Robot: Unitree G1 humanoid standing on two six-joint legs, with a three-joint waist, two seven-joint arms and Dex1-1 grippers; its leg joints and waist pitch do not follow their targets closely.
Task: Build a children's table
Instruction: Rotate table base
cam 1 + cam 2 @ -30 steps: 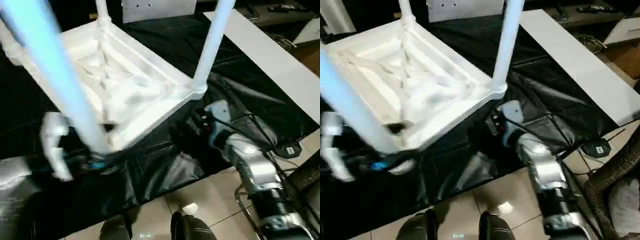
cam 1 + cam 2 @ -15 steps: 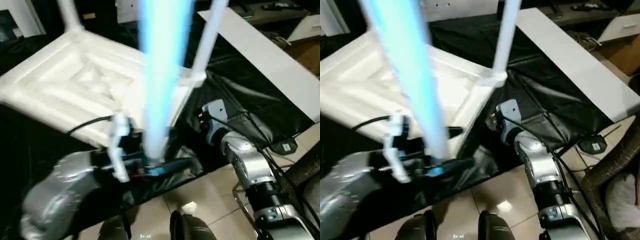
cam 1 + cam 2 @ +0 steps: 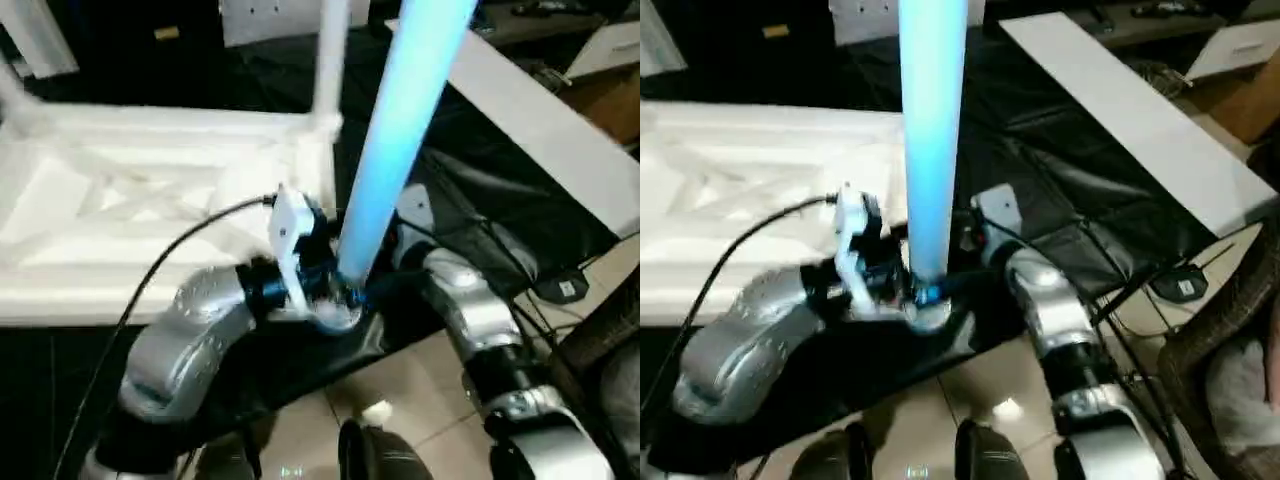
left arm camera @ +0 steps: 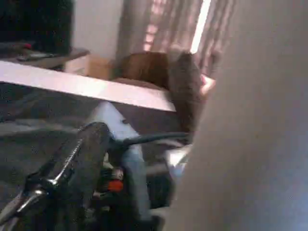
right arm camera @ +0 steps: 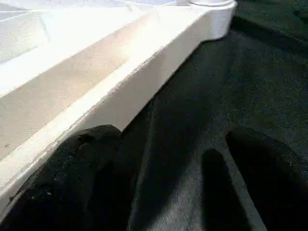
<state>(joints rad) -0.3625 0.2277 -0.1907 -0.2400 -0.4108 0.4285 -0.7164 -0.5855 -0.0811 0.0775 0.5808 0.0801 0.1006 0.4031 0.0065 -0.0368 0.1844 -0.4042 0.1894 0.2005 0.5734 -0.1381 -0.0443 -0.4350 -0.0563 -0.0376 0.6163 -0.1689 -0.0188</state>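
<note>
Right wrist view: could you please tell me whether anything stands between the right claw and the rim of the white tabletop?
Nothing visible does. The right claw stands open just short of the white tabletop, and just the bare black cover lies between them.

I see the table top (image 3: 120, 220) lying upside down on the worktop (image 3: 1060, 180), left of and beyond my left end effector (image 3: 335, 290); a leg fixed in the top's near right corner rises at that end effector, my right end effector (image 5: 159, 192) just beside the top's edge.
</note>
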